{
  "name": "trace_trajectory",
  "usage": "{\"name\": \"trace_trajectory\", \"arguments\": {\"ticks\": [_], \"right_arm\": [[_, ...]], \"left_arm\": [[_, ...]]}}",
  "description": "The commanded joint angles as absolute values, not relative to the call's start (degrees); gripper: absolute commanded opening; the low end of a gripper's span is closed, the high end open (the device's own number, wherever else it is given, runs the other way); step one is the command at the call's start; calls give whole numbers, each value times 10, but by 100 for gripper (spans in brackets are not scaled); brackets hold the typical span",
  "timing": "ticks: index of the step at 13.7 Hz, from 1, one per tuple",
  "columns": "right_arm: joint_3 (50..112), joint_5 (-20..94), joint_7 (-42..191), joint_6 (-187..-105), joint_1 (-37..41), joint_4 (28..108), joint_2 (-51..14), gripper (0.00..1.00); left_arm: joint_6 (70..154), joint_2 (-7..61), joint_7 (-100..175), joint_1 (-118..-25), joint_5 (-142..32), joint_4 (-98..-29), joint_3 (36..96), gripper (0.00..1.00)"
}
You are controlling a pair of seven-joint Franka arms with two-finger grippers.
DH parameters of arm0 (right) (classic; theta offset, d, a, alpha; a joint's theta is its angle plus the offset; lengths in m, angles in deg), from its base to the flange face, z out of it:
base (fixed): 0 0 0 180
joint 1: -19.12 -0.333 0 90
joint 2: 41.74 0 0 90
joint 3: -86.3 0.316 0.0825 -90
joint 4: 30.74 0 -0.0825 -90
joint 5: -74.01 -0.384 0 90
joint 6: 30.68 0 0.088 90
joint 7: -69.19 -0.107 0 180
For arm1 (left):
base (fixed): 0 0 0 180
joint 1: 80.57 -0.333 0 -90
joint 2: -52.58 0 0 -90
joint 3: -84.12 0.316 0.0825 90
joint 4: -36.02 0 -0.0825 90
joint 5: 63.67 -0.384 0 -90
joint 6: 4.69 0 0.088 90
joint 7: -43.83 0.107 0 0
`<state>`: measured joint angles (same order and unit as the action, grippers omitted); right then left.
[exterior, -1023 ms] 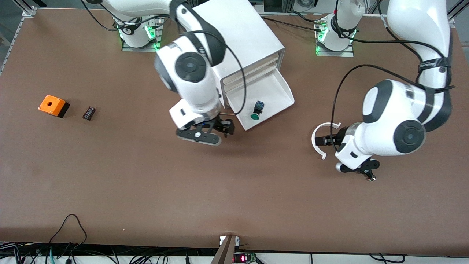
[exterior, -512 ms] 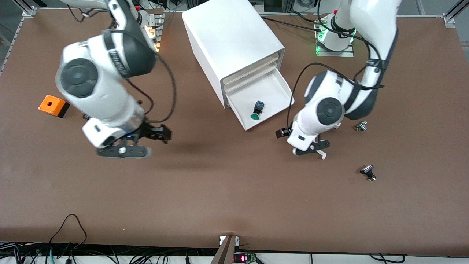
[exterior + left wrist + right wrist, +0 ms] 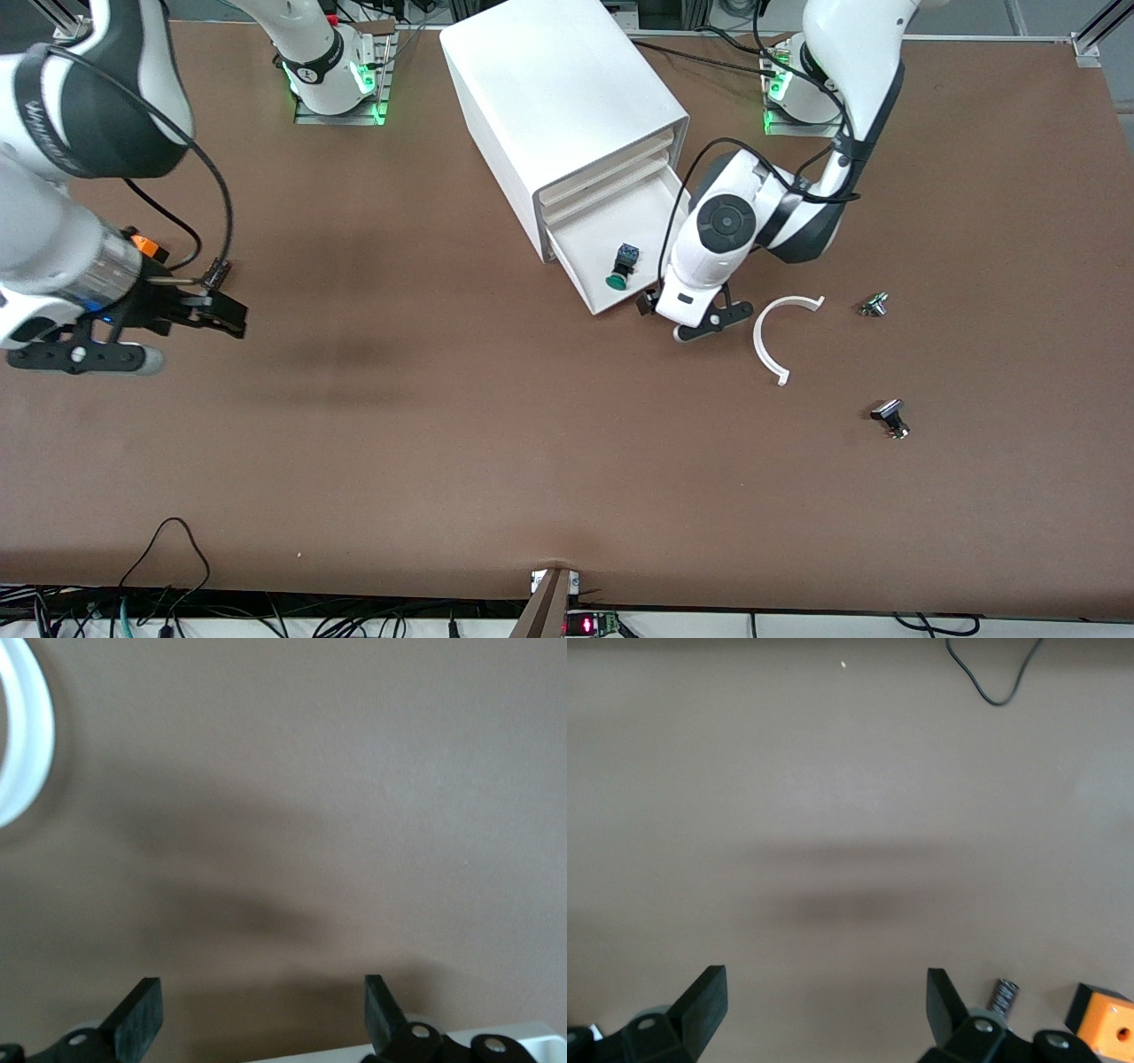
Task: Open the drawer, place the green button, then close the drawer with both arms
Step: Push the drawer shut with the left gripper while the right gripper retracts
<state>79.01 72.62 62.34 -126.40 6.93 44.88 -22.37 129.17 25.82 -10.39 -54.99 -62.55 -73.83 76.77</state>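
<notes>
Drawer is out of the cabinet, lowest of three, with the button already lying in it near the front lip. Placement looks done; closing remains.

Change over the last second: the right claw has swung away from the drawer front and now hangs, fingers spread and empty, over the surface toward the right arm's end, well apart from the cabinet, by the orange box. The left claw has come in from beside the white arc and sits just at the drawer's front corner, fingers spread, holding nothing. Reads as handover: the left arm is set up for the push.

Materials:
- Drawer: shallow white plastic tray, smooth, sloped side walls.
- Button: round dark-green cap, black-and-blue body, on its side.
- Surface: matte brown, faintly textured.
- White arc: thin rigid open ring.
</notes>
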Motion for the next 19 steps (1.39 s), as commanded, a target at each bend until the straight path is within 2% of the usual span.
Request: {"name": "trace_trajectory", "arguments": {"ticks": [1, 6, 8, 16, 17, 19], "right_arm": [[759, 687, 646, -1230, 66, 489, -275, 99], [764, 697, 588, -1148, 63, 485, -333, 99], [765, 708, 579, -1118, 62, 485, -353, 99], [766, 731, 580, -1097, 73, 452, -348, 99], [782, 733, 579, -1105, 91, 457, -347, 99], [872, 730, 578, -1119, 172, 463, -346, 100]], "left_arm": [[1325, 275, -122, -545, -644, -779, 770, 100], [1314, 280, -124, -550, -643, -788, 731, 99], [1277, 279, -125, -546, -629, -786, 721, 100], [1205, 275, -113, -547, -568, -780, 693, 100], [1205, 275, -109, -546, -545, -779, 692, 100], [1203, 274, -100, -543, -525, -780, 692, 100]]}}
